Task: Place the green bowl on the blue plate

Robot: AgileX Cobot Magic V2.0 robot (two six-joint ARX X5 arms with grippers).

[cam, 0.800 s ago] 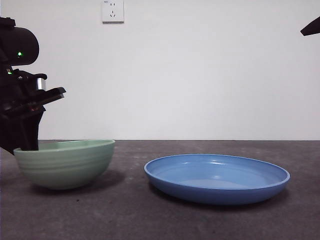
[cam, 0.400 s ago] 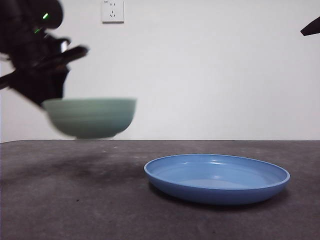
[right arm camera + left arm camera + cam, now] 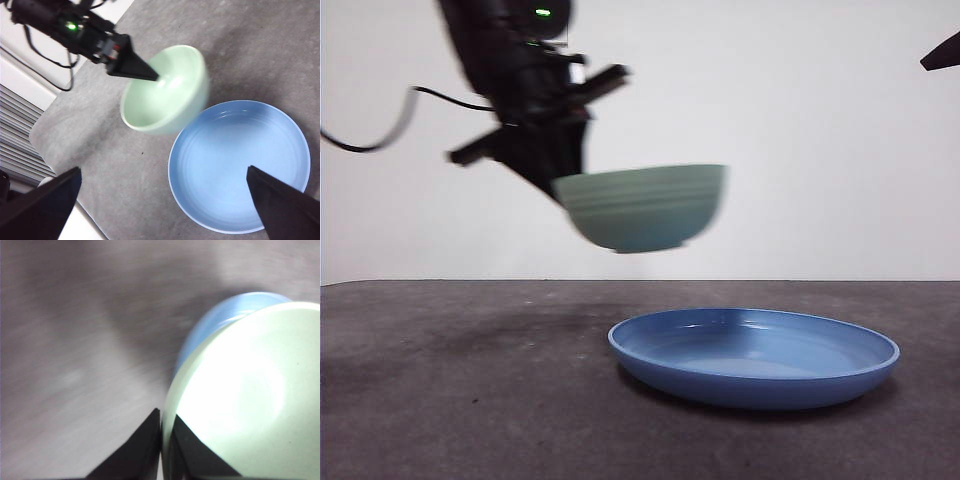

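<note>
My left gripper [image 3: 565, 185] is shut on the left rim of the green bowl [image 3: 640, 208] and holds it upright in the air, well above the table. The bowl hangs over the left edge of the blue plate [image 3: 755, 395], which lies on the table at the right. In the left wrist view the jaws [image 3: 162, 415] pinch the bowl's rim [image 3: 250, 400], with the plate [image 3: 220, 320] partly hidden under it. The right wrist view shows the bowl [image 3: 165, 92], the plate [image 3: 240, 165] and the left gripper [image 3: 150, 76]. My right gripper [image 3: 162, 171] is open, empty and high above.
The right arm shows only as a black tip [image 3: 942, 52] at the top right corner. A black cable [image 3: 370, 135] trails from the left arm. The dark grey table [image 3: 470, 380] runs to a white wall; its edge [image 3: 45, 127] shows in the right wrist view.
The left gripper has lifted the green bowl off the table at the left and carried it up and to the right, over the plate's left edge. The plate has not moved.
</note>
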